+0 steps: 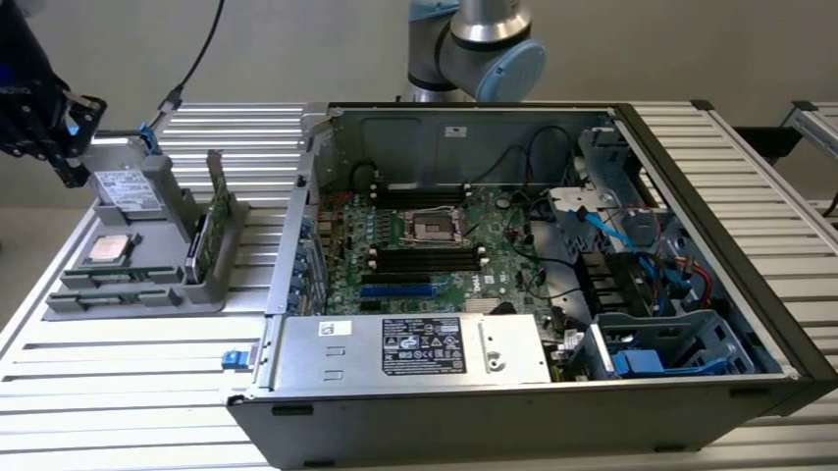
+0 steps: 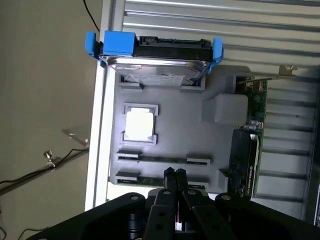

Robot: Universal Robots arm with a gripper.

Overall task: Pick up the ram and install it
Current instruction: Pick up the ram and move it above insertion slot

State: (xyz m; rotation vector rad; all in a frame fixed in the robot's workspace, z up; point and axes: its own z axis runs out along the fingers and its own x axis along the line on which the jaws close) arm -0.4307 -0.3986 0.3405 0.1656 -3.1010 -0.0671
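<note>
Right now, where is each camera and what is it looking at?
Exterior view: off the arm, looking down on the open computer case and gray tray; the arm's joint shows behind the case.
Wrist view: on the wrist, looking down at the tray; the shut gripper shows, hovering by the ram.
Both share the tray and its hard drive.

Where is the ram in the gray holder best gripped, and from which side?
Likely take the ram mid-length by its exposed long edge, from straight above, pinching its flat faces: it stands on edge in the gray holder, ends tucked in brackets.
</note>
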